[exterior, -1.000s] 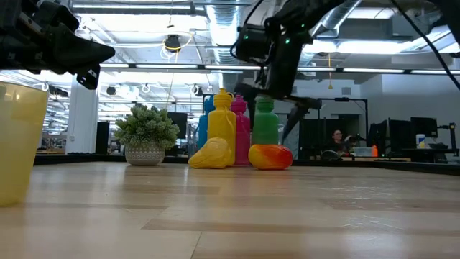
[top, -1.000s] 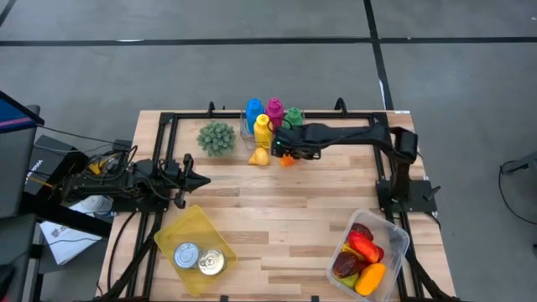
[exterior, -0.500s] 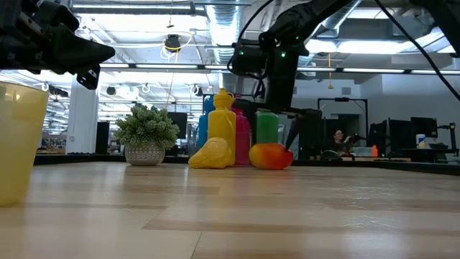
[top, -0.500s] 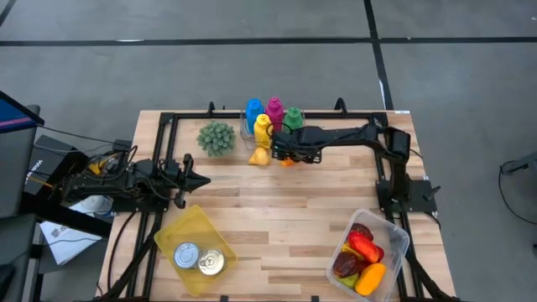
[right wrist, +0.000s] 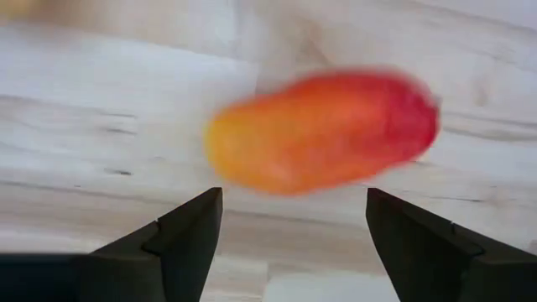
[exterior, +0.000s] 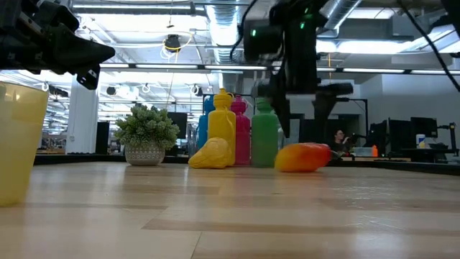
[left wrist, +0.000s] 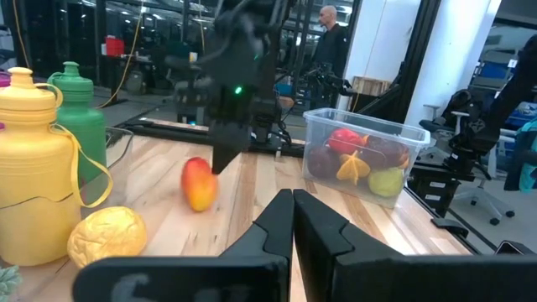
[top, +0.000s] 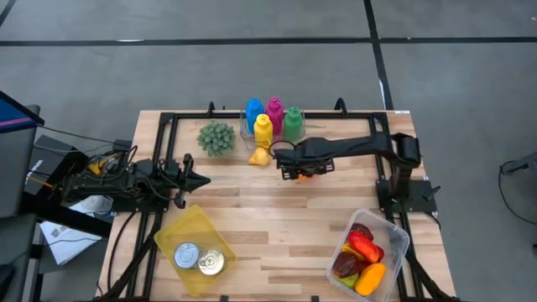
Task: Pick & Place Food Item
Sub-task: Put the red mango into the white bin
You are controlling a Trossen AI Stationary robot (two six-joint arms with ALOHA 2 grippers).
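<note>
A red-orange mango [top: 304,174] [exterior: 302,157] lies on its side on the wooden table, a little nearer than the bottles. My right gripper [exterior: 302,126] [right wrist: 289,226] hangs over it, pointing down and open. One finger stands over each side of the fruit [right wrist: 323,130], and I see no touch. A yellow food item [top: 259,156] rests on the table beside the yellow bottle. My left gripper [top: 204,179] [left wrist: 294,210] waits shut and level at the table's left.
Several coloured bottles [top: 273,117] and a small potted plant [top: 216,137] stand at the far edge. A clear tub [top: 396,237] with several fruits is at the near right. A yellow bin [top: 190,221] holding two cans is at the near left.
My right gripper has swung from beside the bottles toward the table's near edge and a little to the right, rolling as it went. The mango has moved the same way along the table, away from the green bottle, and has turned about.
</note>
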